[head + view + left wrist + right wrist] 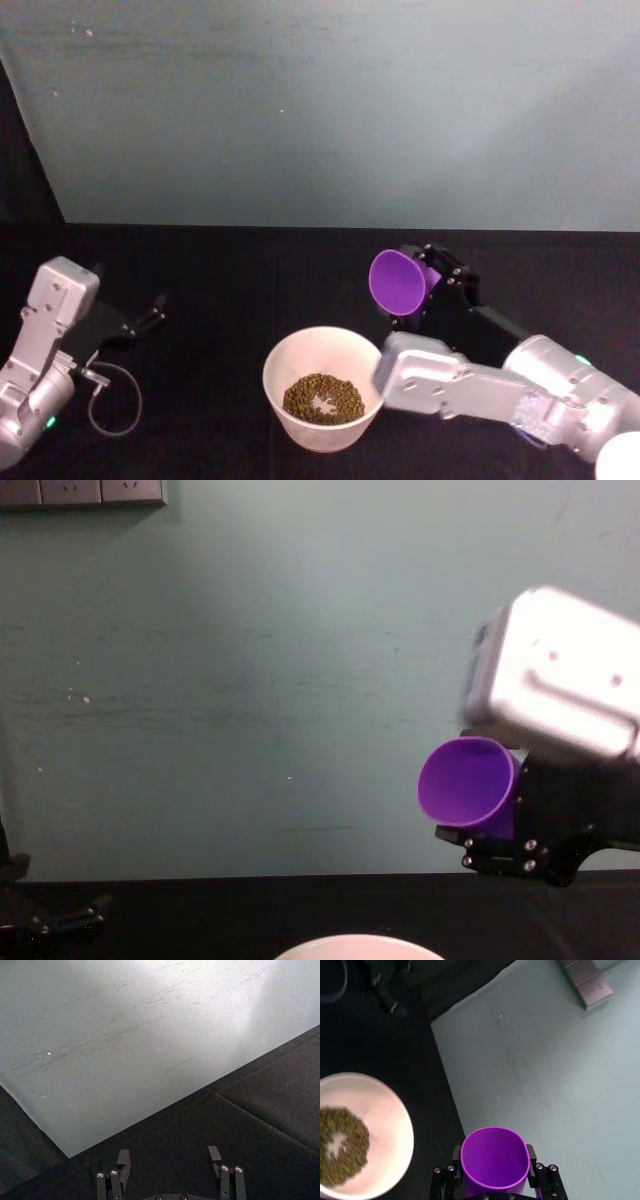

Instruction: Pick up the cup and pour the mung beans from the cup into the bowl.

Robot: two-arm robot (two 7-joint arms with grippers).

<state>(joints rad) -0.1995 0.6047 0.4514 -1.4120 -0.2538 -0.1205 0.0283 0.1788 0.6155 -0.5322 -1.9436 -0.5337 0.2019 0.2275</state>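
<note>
My right gripper point(418, 285) is shut on the purple cup point(398, 282), holding it tipped on its side above and just right of the white bowl point(290, 360), mouth facing left. The cup point(495, 1160) looks empty inside, and in the chest view the cup point(466, 781) hangs in front of the wall. Mung beans point(322, 398) lie in a heap in the bowl point(395, 1120), with the beans point(340, 1142) showing a pale gap in the middle. The bowl's rim point(355, 945) peeks in at the bottom of the chest view. My left gripper point(170, 1157) is open and empty, parked at the left point(150, 312).
A black cloth point(230, 290) covers the table up to a pale green wall point(330, 110). A loop of grey cable point(115, 400) lies by the left arm. A wall socket strip point(80, 492) sits high on the wall.
</note>
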